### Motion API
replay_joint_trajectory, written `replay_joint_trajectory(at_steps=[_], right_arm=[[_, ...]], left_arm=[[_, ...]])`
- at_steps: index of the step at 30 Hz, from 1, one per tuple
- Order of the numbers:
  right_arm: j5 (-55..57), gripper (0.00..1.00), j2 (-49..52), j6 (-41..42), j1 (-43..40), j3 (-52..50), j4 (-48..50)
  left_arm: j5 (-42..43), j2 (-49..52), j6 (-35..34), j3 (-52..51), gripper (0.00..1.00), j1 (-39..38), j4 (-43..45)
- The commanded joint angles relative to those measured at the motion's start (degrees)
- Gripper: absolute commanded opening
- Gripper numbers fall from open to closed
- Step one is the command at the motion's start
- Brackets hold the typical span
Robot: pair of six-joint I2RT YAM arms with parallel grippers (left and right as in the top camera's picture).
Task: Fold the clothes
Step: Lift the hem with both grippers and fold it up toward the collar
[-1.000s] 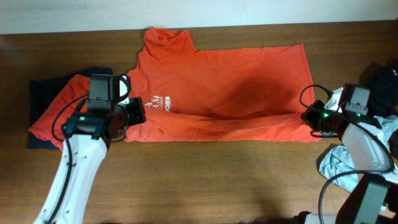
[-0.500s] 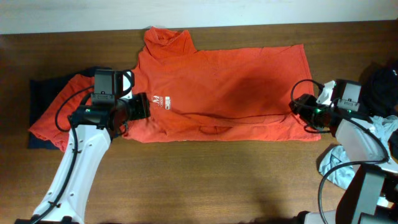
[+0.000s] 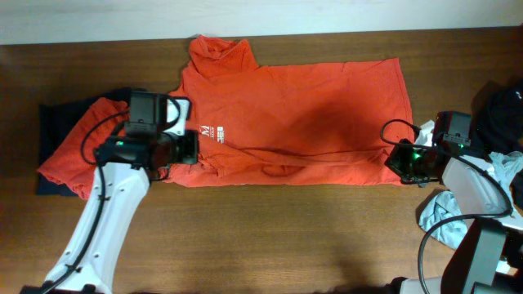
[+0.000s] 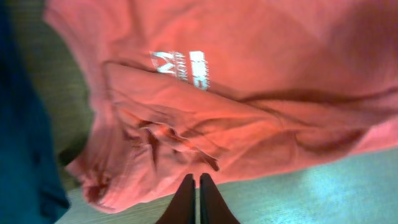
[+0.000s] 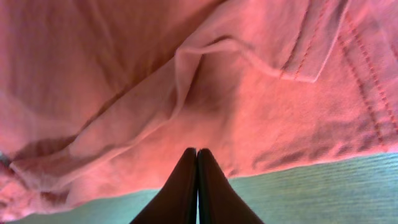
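Overhead, an orange shirt (image 3: 310, 106) is spread on the bench (image 3: 270, 237); left claw (image 4: 196, 177) and right claw (image 5: 198, 151) are shut and far apart over its lower part.

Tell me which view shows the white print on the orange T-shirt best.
The left wrist view: the white print on the orange T-shirt appears largest, though blurred and cut by a fold. The overhead view shows it as tiny marks. The right wrist view shows plain orange cloth, no print.
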Motion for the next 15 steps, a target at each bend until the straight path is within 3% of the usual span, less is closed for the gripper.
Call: replay_joint_trajectory(at_steps=[1,9,15], right_arm=[[2.84,0.04,3.58,0.48,-0.11,0.7,1.44],[2.6,0.04,13.22,2.19,0.0,0.7,14.51],[-1.46,0.04,13.07,2.16,-0.02,2.05,27.21]], left_arm=[[1.22,3.15,3.74,1.11,0.01,-2.19,-0.24],[1.18,4.55,3.76,1.11,0.01,-2.32,0.13],[1.18,4.55,3.76,1.11,0.01,-2.32,0.15]])
